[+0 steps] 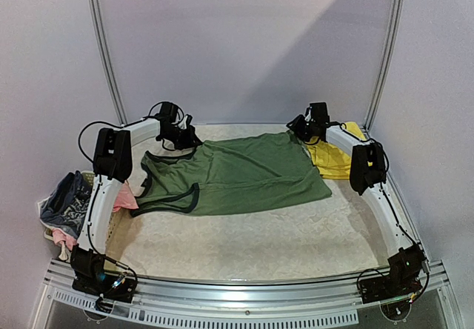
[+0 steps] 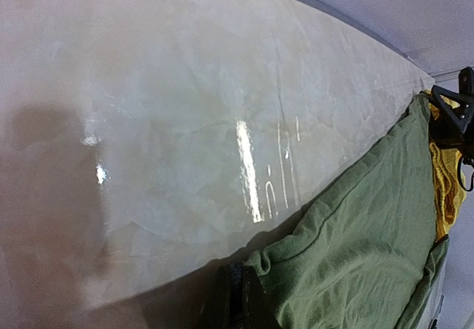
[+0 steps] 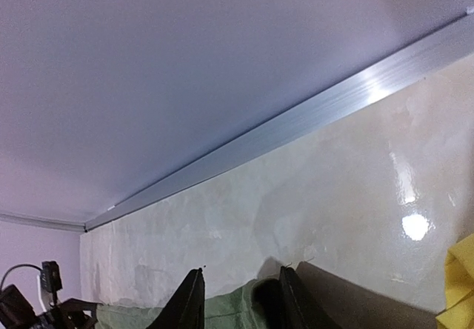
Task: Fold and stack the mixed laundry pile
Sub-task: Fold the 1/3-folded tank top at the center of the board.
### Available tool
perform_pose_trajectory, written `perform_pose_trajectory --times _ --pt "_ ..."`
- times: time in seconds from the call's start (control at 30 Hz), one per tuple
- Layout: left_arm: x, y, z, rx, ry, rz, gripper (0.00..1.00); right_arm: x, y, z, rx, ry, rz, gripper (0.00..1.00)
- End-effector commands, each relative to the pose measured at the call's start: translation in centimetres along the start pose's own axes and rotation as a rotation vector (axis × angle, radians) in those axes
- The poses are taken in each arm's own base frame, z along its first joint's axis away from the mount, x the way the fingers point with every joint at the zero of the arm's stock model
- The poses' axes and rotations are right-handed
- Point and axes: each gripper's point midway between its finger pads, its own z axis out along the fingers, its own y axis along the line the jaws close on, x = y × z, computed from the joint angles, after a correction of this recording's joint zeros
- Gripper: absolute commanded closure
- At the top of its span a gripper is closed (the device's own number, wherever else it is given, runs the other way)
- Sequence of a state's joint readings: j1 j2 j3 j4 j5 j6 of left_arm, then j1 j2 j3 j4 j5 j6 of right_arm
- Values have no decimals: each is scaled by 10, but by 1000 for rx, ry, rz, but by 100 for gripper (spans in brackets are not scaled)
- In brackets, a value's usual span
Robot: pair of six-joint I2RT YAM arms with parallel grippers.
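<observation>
Tabletop glossy beneath olive top; walls lilac.

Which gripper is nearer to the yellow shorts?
Right. The right gripper is at the far right corner of the green top, beside the yellow shorts; the left gripper is at the opposite end, by the straps.

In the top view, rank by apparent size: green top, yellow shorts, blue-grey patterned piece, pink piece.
1. green top, by far largest.
2. yellow shorts and blue-grey patterned piece: look alike, both partly hidden.
3. pink piece, only slivers show.
</observation>
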State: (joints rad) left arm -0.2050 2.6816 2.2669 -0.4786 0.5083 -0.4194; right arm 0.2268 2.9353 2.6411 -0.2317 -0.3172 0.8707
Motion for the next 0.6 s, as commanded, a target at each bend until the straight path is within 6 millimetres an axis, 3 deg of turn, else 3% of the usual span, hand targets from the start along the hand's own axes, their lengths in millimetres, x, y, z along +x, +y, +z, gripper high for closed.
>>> perform_pose_trajectory --times 0.0,0.1,0.23,0.47,0.57 --pt "10 0 6 -17 35 2 100 12 -22 12 20 12 24 69" --pt "10 3 7 -19 36 -1 100 9 -24 12 20 3 30 78" --pt "10 3 6 -21 36 0 100 7 -26 11 21 0 35 82" --pt "10 2 6 -16 38 -2 100 16 -37 12 53 34 68 71" --pt "10 2 5 -16 40 0 100 21 -41 15 48 51 96 72"
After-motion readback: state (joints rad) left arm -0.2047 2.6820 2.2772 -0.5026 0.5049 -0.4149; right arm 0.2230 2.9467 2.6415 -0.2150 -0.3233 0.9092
